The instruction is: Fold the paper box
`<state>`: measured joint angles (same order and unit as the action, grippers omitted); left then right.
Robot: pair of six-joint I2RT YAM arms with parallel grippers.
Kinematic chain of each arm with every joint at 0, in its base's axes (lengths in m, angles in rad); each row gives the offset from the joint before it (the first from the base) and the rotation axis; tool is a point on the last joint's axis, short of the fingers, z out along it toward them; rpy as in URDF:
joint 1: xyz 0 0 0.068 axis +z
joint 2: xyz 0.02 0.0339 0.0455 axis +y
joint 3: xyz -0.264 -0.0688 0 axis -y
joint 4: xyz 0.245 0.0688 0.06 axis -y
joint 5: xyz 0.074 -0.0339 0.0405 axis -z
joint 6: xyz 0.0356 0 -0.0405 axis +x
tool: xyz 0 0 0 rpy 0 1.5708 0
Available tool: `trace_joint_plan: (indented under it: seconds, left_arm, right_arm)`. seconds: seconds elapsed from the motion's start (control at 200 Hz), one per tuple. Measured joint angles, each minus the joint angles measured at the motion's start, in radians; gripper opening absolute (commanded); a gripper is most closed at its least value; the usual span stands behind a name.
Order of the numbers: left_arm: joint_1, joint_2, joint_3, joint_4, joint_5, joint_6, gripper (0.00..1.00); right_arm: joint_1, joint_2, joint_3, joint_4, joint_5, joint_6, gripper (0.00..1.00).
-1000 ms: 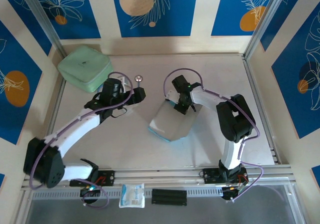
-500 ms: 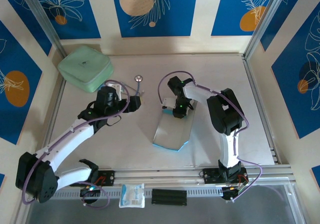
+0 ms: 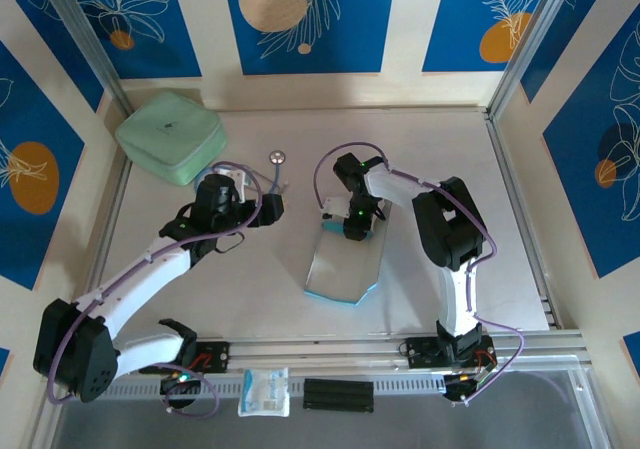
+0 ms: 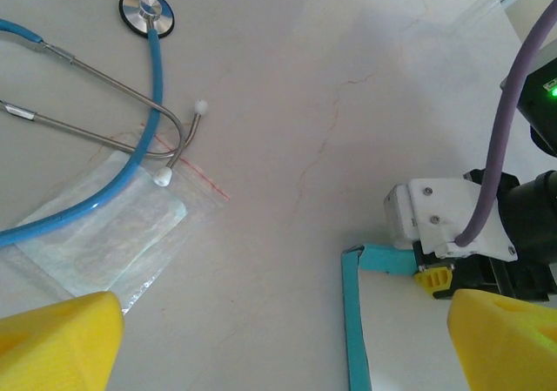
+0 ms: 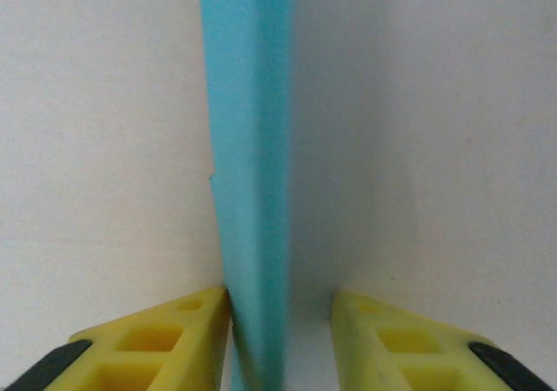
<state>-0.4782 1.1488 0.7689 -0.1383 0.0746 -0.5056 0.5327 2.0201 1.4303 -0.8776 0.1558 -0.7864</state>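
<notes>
right wrist | paper box (image 5: 248, 147) thin teal edge | right pincer (image 5: 280, 304) maybe touching

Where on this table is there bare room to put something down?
Free: the table right of the right arm, and the near strip between the left arm and the paper box. Crowded: the middle, around the stethoscope and plastic packet.

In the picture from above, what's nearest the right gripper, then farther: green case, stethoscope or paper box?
1. The paper box, touching the right gripper, mid-table.
2. The stethoscope, farther back and left.
3. The green case, back left corner.
</notes>
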Motion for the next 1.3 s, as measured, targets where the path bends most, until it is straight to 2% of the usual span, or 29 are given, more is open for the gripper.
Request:
trace_joint_plan:
  seconds: [0.415,0.655,0.82,0.87,1.035,1.151,1.301]
  left_arm:
    - [0.0,0.007,-0.006,0.021,0.003,0.0,0.96]
    - [0.0,0.016,-0.006,0.023,0.003,0.0,0.98]
    - [0.0,0.108,0.029,-0.02,0.013,0.008,0.87]
    - [0.0,0.174,0.07,-0.052,0.032,0.01,0.83]
    - [0.0,0.372,0.198,-0.11,0.166,0.017,0.8]
    - [0.0,0.44,0.215,-0.099,0.272,-0.005,0.74]
    - [-0.003,0.466,0.22,-0.069,0.333,-0.008,0.72]
  right_arm:
    - [-0.008,0.002,0.072,-0.019,-0.083,-0.003,0.36]
    - [-0.037,0.026,0.137,-0.073,-0.143,0.001,0.4]
    - [-0.044,0.026,0.137,-0.1,-0.163,-0.003,0.23]
    - [-0.043,0.027,0.137,-0.101,-0.164,-0.009,0.23]
    - [-0.042,0.036,0.137,-0.101,-0.177,-0.008,0.26]
    - [-0.042,0.038,0.137,-0.104,-0.21,-0.008,0.24]
    - [-0.049,0.037,0.137,-0.107,-0.248,-0.006,0.3]
